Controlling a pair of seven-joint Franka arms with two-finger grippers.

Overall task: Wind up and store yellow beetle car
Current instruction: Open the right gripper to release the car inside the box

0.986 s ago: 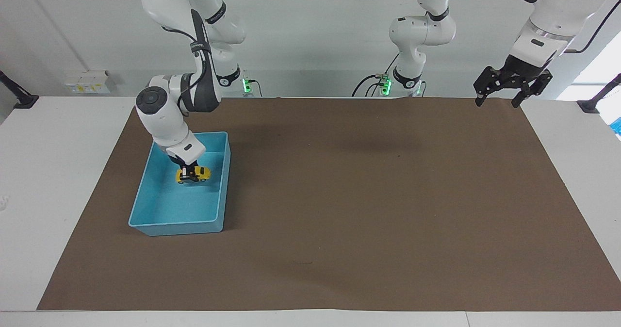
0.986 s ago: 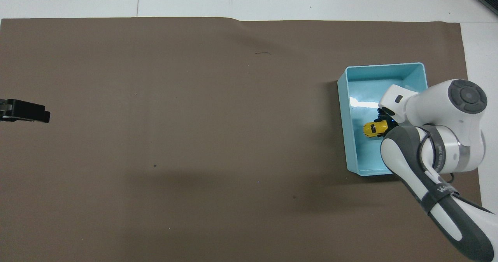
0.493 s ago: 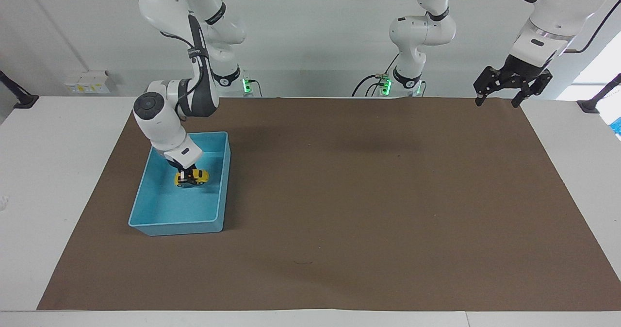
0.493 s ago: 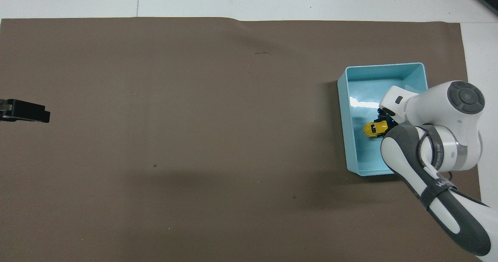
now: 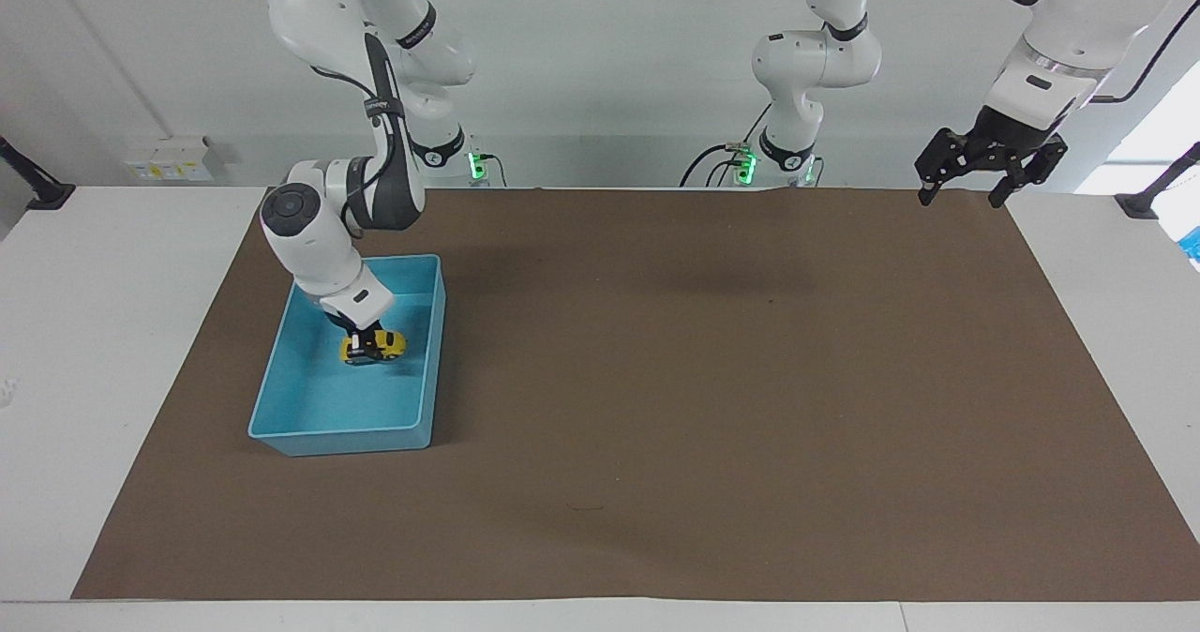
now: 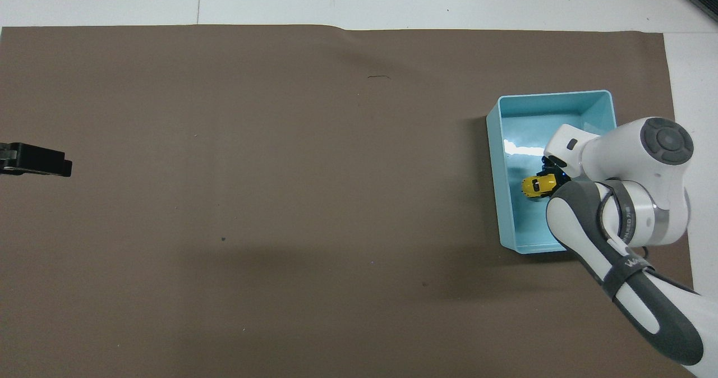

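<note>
Sitting toward the right arm's end of the table is a light blue rectangular bin (image 5: pixel 427 360), open-topped, w/ its long sides running away from the robots. It rests on the brown mat (image 5: pixel 656 379) that covers most of the white table (image 5: pixel 112 351). Only one thing inside: the yellow beetle car (image 5: pixel 375 345), a tiny toy w/ dark windows and black wheels, roughly mid-bin, a bit closer to the wall that faces the table's middle. Rest of the bin floor is bare blue, w/ a bright glare streak on it in the overhead view.

The right gripper (image 5: pixel 361 337) is down inside the bin, clamped narrow on the car, fingertips pinching its body from above. Can't tell if the wheels are on the bin floor or just off it; the car looks low and about level. From overhead the right arm's wrist and forearm cover the robots' end of the bin, so only the car's front part pokes out past the gripper.

The left gripper (image 5: pixel 970 180) hangs up in the air over the mat's edge at the left arm's end of the table, fingers spread wide, nothing in them. That arm just waits. In the overhead view only its black tip shows at the frame's edge.
</note>
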